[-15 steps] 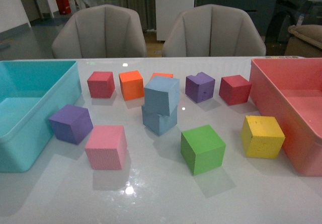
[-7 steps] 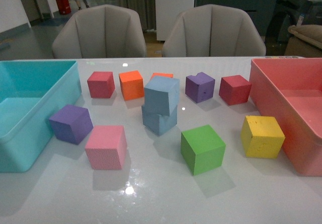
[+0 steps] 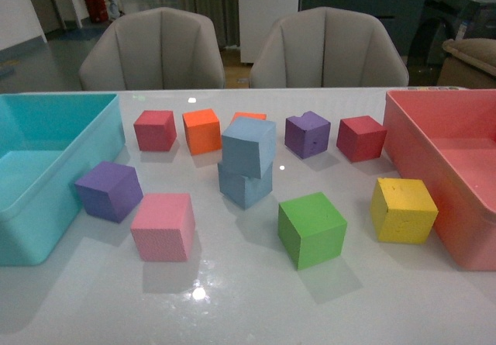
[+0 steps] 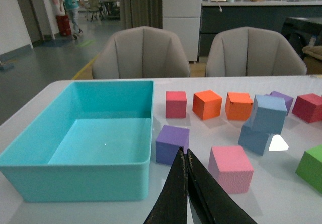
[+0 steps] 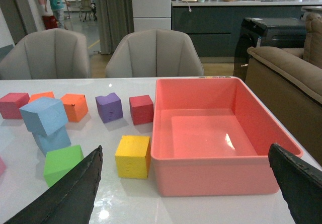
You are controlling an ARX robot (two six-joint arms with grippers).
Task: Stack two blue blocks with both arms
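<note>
Stack: upper blue block (image 3: pixel 249 146) sits on lower blue block (image 3: pixel 245 182) at mid-table, twisted and tilted, overhanging toward 3 o'clock; contact is on only part of the lower top face.
Stage: stacking looks done; the step in hand is judged to be keeping both arms clear and letting the pile settle.
Left gripper (image 4: pixel 186 194): fingers pressed together, nothing held, seen only in the left wrist view, raised well above the table's near edge, with the purple cube (image 4: pixel 171 143) and pink cube (image 4: pixel 230 167) just ahead of it.
Right gripper (image 5: pixel 186 183): spread wide, empty, fingers (image 5: pixel 65 196) at the picture's sides, well back from the stack.
Doing it well: pull straight back and up, no sweep toward the centre; a nudge to the tilted top block could probably tip it.
Neighbours: orange cube (image 3: pixel 202 130) at 11 o'clock of the stack, close; green cube (image 3: pixel 311 229) at 5 o'clock, apart; second orange cube (image 3: pixel 249 116) just behind, partly hidden.
Edges: teal bin (image 3: pixel 101 139) walls off 9 o'clock; pink bin (image 3: pixel 403 136) walls off 3 o'clock, with the yellow cube (image 3: pixel 403 210) just beside it.
Open room: bare table (image 3: pixel 248 306) at 6 o'clock, the safest lane for retreat.
</note>
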